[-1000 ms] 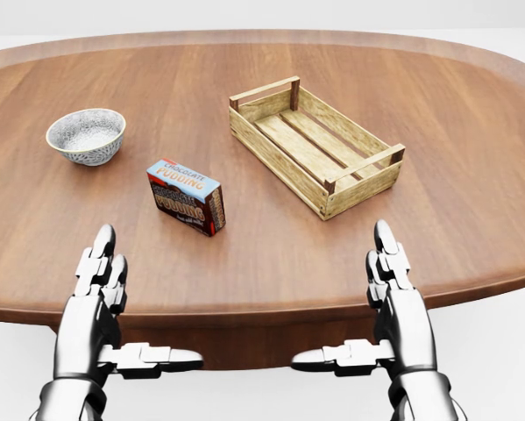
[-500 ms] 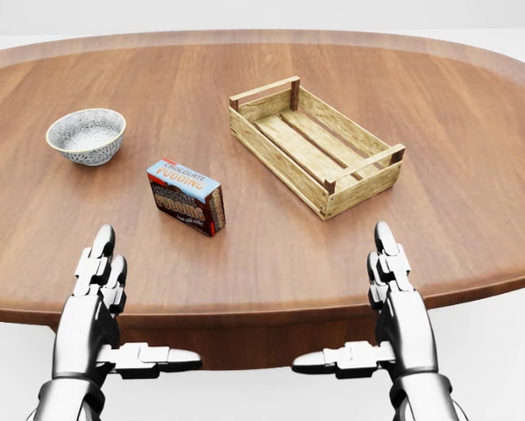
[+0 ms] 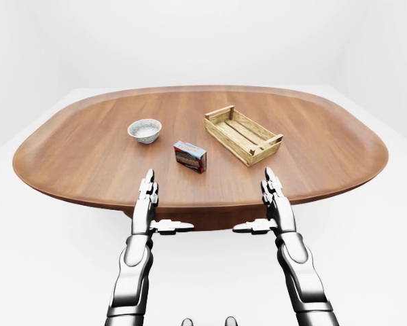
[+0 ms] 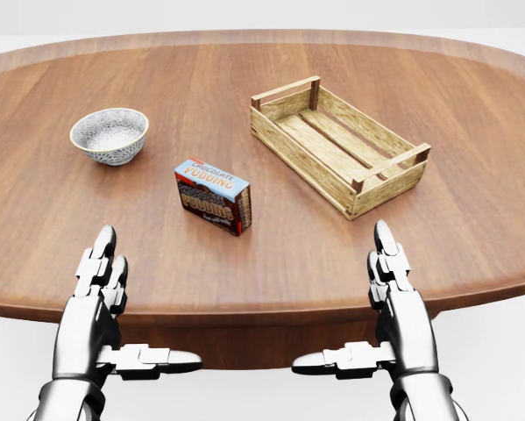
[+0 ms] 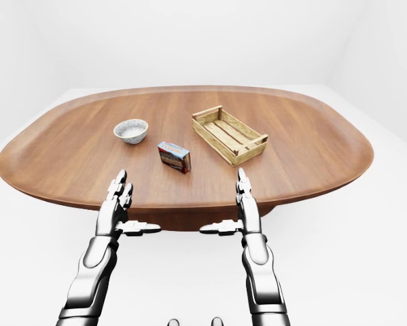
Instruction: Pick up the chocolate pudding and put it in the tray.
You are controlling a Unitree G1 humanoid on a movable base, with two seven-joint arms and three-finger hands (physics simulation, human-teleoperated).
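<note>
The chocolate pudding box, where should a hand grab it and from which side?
Grip the chocolate pudding box across its two broad printed faces, coming down from above. It stands on a long narrow edge, turned at an angle, with its top edge free. The left hand is probably nearer in the head view; both hands are open, and the tray lies to the box's right.

Table [image 4: 472, 237], oval, wooden: one. Chocolate pudding box [image 4: 213, 196]: one, beyond the left hand [image 4: 98, 294]. Slatted wooden tray [image 4: 336, 146]: one, beyond the right hand [image 4: 395, 294]. Patterned bowl [image 4: 109, 135]: one, beyond the left hand. Hands: two.
</note>
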